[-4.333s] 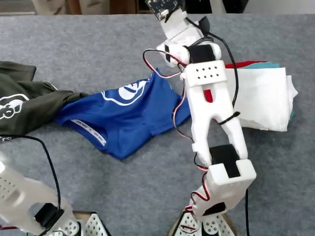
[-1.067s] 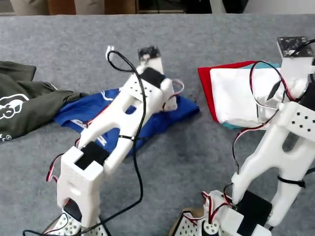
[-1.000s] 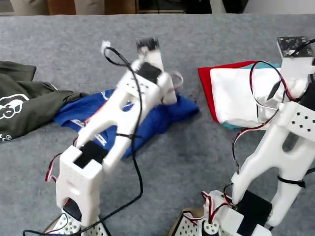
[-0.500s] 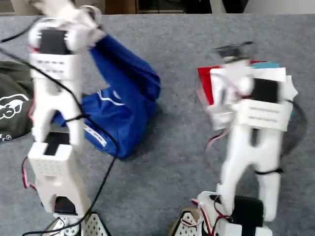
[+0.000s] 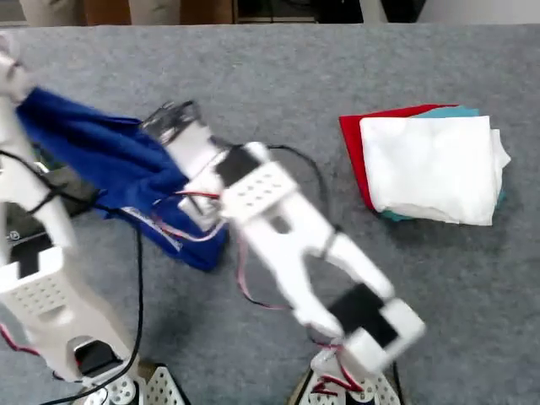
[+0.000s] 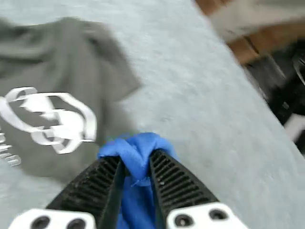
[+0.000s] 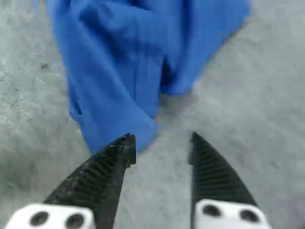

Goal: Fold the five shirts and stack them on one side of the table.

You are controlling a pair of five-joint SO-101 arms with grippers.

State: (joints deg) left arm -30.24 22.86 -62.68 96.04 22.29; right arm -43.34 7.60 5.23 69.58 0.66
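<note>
Left gripper (image 6: 137,161) clamped on a bunched edge of the blue shirt (image 5: 110,160), held up at the far left of the table (image 5: 337,67). The cloth hangs crumpled down to the surface. Right gripper (image 7: 161,140) partly open just over the shirt's lower fold, apparently not touching. Dark olive shirt (image 6: 47,109), white print, lies flat below. Folded stack (image 5: 430,164), white on top, sits far right.

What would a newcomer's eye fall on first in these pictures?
The blue shirt, bunched and partly held up off the table at the high view's left, is pinched in the left arm's jaws. Next come the right arm's jaws, open beside the shirt's edge, and the folded stack, white on top, at the table's right.
</note>
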